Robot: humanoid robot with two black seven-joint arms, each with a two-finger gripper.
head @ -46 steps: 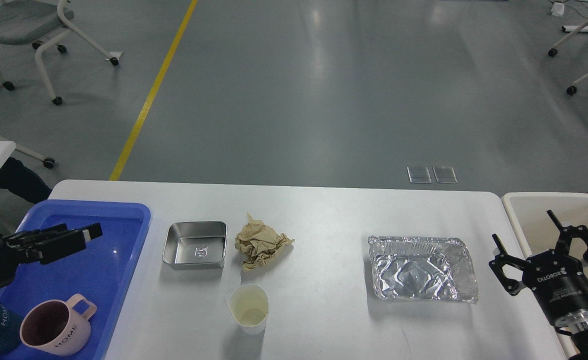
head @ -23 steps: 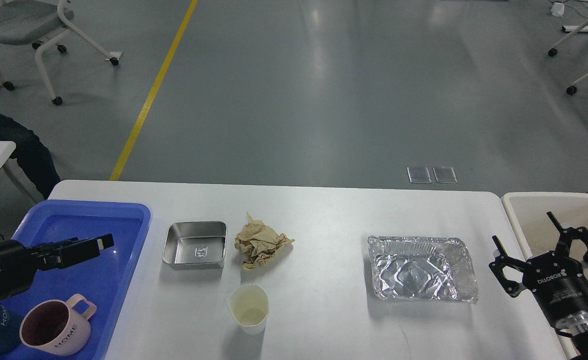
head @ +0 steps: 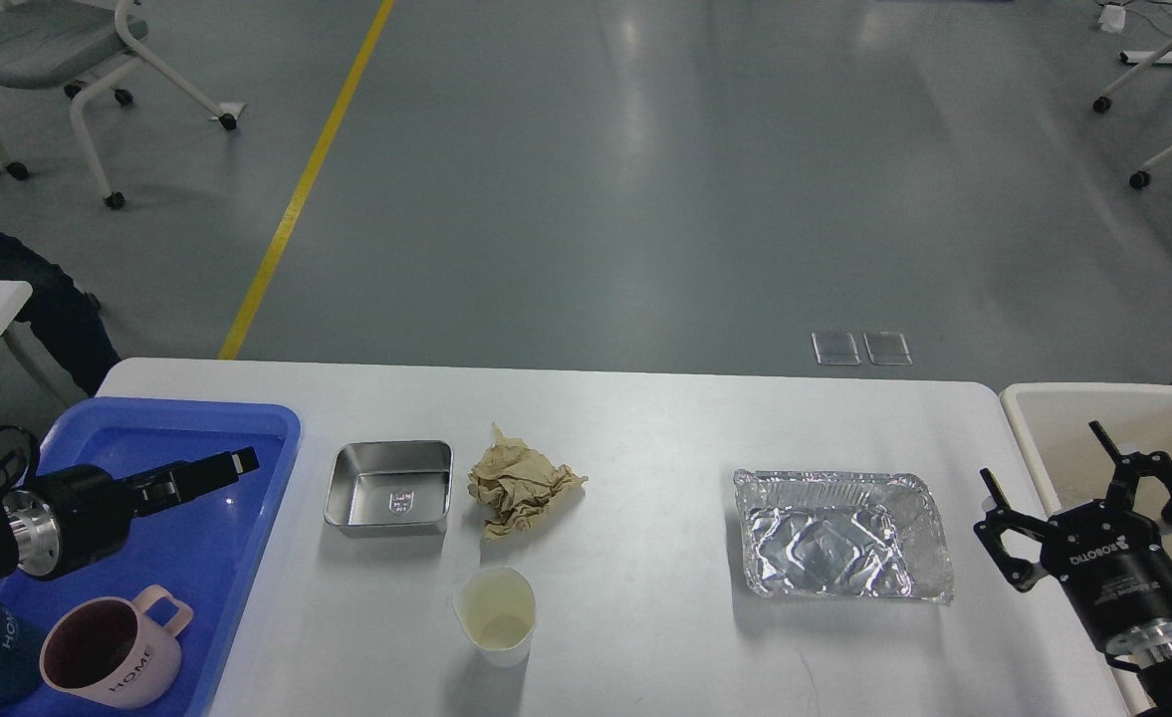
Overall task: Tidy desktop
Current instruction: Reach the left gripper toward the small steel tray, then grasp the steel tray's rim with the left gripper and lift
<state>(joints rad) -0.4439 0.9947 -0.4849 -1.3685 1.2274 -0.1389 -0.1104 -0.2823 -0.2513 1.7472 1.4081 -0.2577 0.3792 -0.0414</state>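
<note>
Grey floor runs behind the white tabletop (head: pixel 645 418), which fills the near view. On it, largest first: blue tray (head: pixel 162 423), foil pan (head: pixel 839 535), steel dish (head: pixel 388 488), crumpled paper (head: pixel 521 488), paper cup (head: pixel 494 614). My right tool (head: pixel 1083 483) is spread wide, empty; my left tool (head: pixel 227 466) I cannot tell.

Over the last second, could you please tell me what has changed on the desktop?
Only the left pincer moved: it reached further right over the blue tray, toward the steel dish, holding nothing. The right pincer stayed open by the beige bin. The crumpled paper, paper cup, foil tray and mugs stayed put.
</note>
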